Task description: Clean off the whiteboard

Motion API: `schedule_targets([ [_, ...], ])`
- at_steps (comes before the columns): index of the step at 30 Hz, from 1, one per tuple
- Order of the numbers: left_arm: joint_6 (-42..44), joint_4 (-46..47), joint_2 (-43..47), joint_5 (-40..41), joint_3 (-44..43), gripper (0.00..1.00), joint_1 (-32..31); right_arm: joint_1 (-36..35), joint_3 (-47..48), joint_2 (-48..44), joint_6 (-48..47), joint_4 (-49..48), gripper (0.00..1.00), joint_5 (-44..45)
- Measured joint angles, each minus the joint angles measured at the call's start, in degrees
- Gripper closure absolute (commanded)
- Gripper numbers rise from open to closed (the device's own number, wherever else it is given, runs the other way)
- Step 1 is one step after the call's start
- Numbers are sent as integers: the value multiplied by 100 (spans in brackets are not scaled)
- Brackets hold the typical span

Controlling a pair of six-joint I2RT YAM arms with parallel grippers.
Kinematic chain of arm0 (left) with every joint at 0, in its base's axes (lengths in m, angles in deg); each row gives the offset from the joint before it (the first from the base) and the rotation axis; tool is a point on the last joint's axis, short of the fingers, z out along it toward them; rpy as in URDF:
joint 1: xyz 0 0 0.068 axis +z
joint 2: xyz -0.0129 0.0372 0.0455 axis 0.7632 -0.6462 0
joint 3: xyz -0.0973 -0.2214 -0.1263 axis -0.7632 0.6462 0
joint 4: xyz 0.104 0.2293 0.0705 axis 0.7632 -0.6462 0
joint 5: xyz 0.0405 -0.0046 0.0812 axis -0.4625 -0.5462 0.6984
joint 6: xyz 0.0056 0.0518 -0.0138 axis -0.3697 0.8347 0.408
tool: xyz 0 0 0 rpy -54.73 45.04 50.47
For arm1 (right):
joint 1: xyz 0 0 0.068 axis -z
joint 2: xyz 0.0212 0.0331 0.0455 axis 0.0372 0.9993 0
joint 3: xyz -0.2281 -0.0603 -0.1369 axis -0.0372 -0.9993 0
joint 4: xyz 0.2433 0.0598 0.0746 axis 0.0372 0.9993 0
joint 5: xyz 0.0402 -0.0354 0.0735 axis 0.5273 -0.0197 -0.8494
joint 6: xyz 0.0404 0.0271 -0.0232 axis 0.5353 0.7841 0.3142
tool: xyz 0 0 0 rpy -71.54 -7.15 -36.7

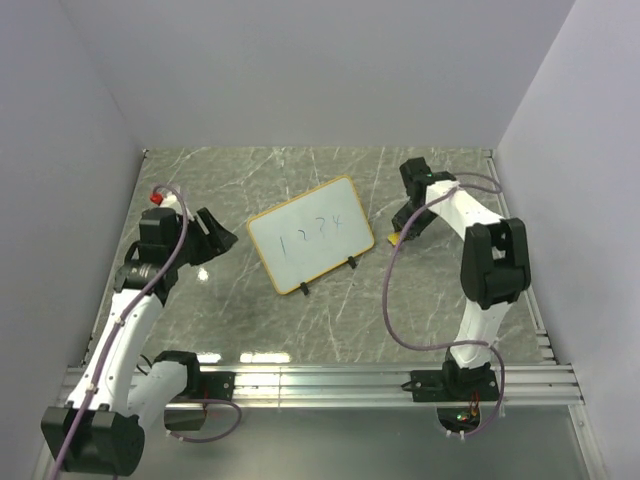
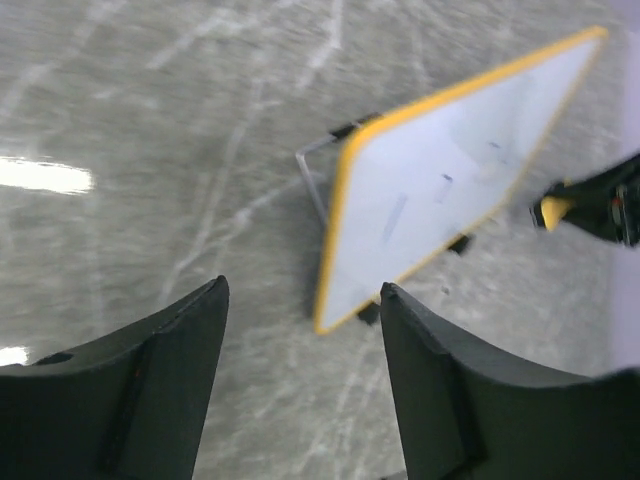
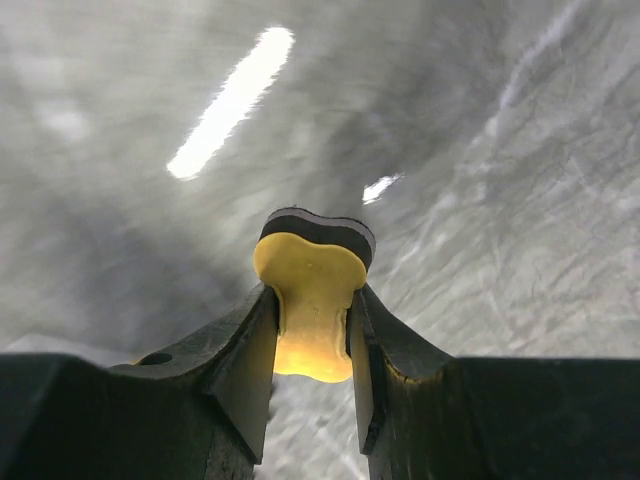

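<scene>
Dark handwritten digits, seemingly 1, 2, 7, 4, are showing on the whiteboard [image 1: 311, 236], a small white panel in a rounded yellow-orange frame, sitting tilted on two black feet mid-way across the grey marbled table [image 1: 340, 320]. The right gripper [image 3: 312, 300] is pinching a yellow bone-shaped piece [image 3: 310, 280] just beside the board's right edge; the left gripper [image 2: 302, 290] is hanging spread and empty near its left corner.
</scene>
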Motion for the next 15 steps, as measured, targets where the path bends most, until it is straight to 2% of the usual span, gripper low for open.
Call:
schedule_targets([
  [1, -37, 140, 111, -192, 138, 40, 2, 0, 98, -157, -61, 35, 100, -2],
  [2, -98, 258, 203, -365, 262, 41, 2, -7, 181, -328, -105, 39, 100, -2],
  [9, -520, 1198, 516, -1311, 1014, 33, 0, -339, 446, -1556, -358, -208, 100, -157],
  [15, -1093, 2979, 925, -1860, 2376, 31, 0, -1246, 433, -1853, -485, -664, 100, -442],
])
